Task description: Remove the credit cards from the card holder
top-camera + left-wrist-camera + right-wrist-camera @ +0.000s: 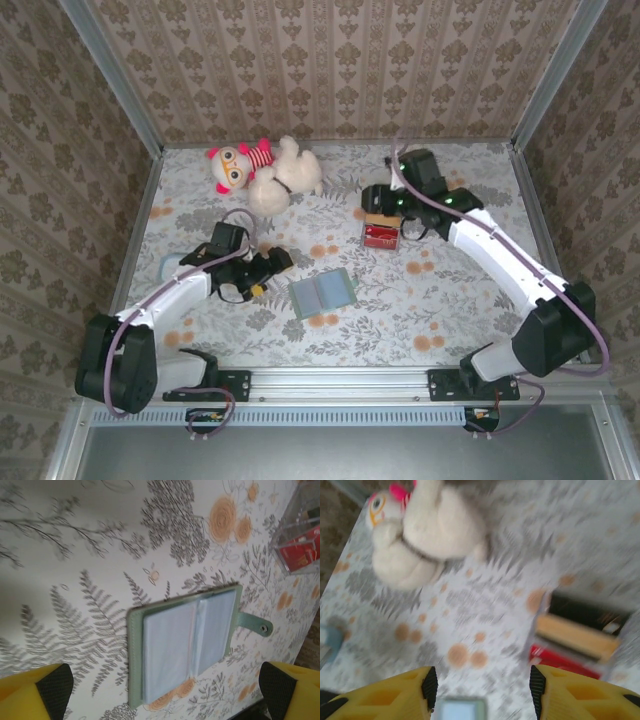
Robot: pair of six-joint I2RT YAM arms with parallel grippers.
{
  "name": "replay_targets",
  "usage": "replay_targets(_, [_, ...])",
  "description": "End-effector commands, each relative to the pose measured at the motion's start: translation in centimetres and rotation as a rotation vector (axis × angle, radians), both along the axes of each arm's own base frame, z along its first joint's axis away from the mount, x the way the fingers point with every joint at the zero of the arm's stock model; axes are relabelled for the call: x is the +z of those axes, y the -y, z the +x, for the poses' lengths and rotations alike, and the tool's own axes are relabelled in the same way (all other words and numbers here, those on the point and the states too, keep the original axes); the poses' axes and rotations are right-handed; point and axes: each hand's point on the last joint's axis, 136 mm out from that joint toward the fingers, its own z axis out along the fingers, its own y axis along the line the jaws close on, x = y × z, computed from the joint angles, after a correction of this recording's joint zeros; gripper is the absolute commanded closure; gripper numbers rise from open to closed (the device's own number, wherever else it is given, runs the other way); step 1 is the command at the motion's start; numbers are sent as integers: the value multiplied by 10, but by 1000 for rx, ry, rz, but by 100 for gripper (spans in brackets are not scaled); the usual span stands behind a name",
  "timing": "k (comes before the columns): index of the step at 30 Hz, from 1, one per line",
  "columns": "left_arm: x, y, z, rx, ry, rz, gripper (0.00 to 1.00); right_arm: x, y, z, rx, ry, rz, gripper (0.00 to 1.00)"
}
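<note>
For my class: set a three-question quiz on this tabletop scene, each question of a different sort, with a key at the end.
1. True or false: the left gripper has its jaws shut on the card holder.
2. Choose one. The card holder is: A folded shut; B opened out flat; C standing on edge.
3. Fill the gap: the right gripper, jaws apart, hovers near a clear ____ with something red inside.

Key: 1 false, the jaws stand apart, short of the holder. 2 B. 3 box.
</note>
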Motion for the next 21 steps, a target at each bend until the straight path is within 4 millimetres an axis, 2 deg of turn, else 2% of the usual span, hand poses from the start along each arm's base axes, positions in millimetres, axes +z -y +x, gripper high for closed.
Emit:
replay_targets(1, [-4, 13, -2, 0, -22, -11, 4, -45, -25, -28, -14, -224, 65, 45])
replay_targets(5, [-11, 27, -5, -20, -45, -13, 9, -87, -53, -49, 38, -330, 35, 45])
replay_targets(10, [-19, 35, -6, -37, -72, 5, 20, -131, -70, -61, 44, -418, -52, 49])
replay_targets(17, [-28, 42, -8, -52, -100, 13, 37, -172, -66, -68, 17, -437, -172, 50])
replay_targets(21, [-34, 44, -8, -58, -116, 15, 42, -189, -60, -74, -6, -480, -208, 51])
